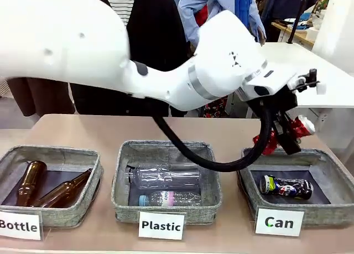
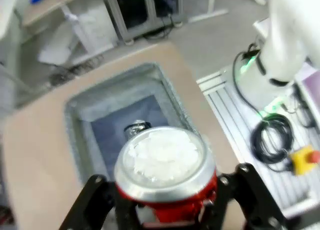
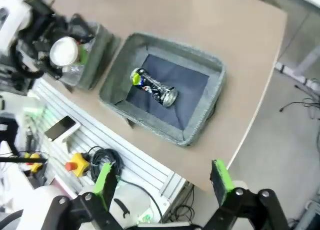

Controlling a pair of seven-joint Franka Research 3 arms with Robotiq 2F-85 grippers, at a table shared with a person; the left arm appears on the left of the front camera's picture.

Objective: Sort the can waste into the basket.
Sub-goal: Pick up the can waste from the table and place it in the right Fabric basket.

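My left gripper [image 1: 287, 133]: clenched on red can [image 2: 162, 172], above basket [image 1: 332, 162] back edge. My right gripper [image 3: 162, 182]: jaws released, nothing held.

Bright, even indoor light throughout. Soft, faint shadows under the baskets on the table [image 1: 99, 133]. Front view sharp. Left wrist view blurred all over, the can's [image 2: 165, 162] silver top glaring white. Right wrist view slightly soft, bent at edges.
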